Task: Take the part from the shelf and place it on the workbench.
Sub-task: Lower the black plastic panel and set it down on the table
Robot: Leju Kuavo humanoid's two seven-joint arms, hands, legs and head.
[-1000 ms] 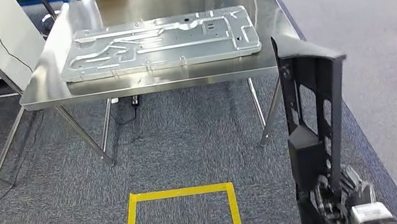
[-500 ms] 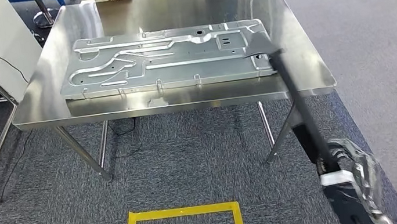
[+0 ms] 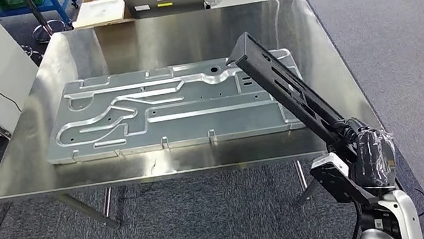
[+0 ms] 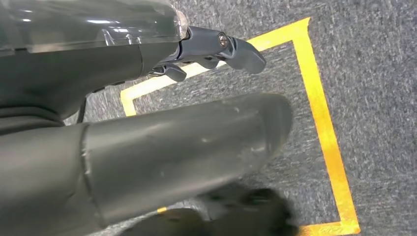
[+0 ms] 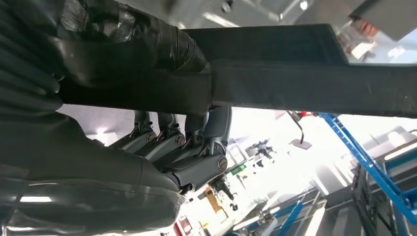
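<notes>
The right wrist view shows dark fingers [image 5: 169, 142] wrapped under the black part [image 5: 275, 88], thumb clamped above; the head view shows the right hand [image 3: 370, 156] gripping its near end, the far end slanting over the workbench [image 3: 142, 42] and a grey panel [image 3: 170, 109]. The left hand [image 4: 147, 147] hangs over carpet and yellow tape [image 4: 324, 132], fingers apart, holding nothing.

Three views: one high overview, two close wrist cameras.
Head view looks forward and down at the workbench [image 3: 172, 31]; the left wrist faces carpet, the right wrist upward, sharing the part [image 3: 283, 87], right of centre in the head view.
</notes>
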